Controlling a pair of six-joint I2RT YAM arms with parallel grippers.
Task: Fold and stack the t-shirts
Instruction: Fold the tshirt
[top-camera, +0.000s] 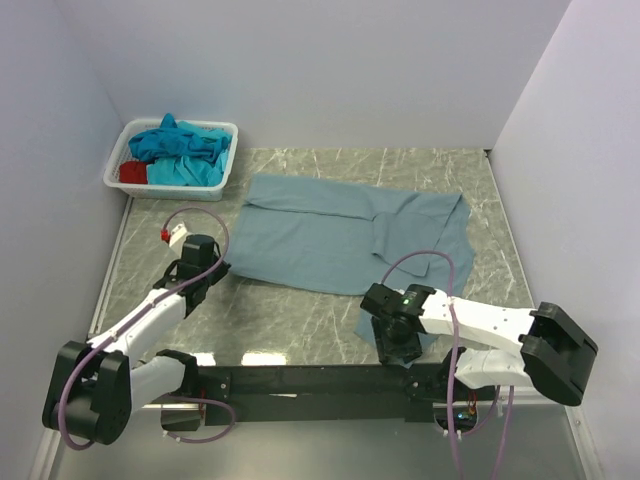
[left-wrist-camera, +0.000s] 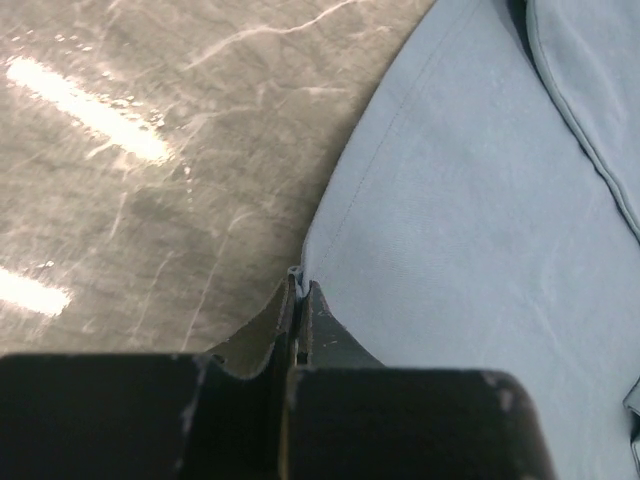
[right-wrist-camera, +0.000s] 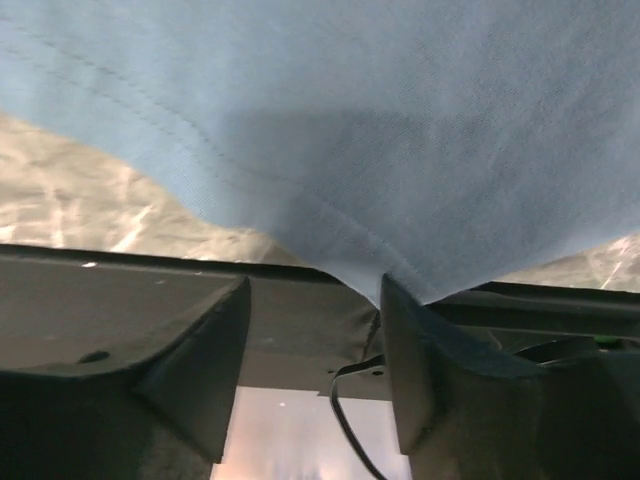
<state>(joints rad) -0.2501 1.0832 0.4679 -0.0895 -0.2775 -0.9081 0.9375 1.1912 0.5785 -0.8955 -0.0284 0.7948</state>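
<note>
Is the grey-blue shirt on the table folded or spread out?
Spread out: the grey-blue shirt lies flat and wide across the table; only one part looks doubled over.

Top view: bright, even light, sharp. Left wrist: glare streaks on table (left-wrist-camera: 90, 110) upper left; left fingers (left-wrist-camera: 400, 420) at bottom, dark. Right wrist: t-shirt (right-wrist-camera: 400, 120) v. close, soft focus, shadow patch centre; right fingers (right-wrist-camera: 150, 360) underexposed.

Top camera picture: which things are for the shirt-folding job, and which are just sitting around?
For the job: grey-blue t-shirt, spread flat; turquoise t-shirts and red t-shirt, heaped together; left gripper, shut on the grey-blue shirt's edge; right gripper, open at its near corner.
Just sitting: white plastic basket holding the heap; marbled table.
</note>
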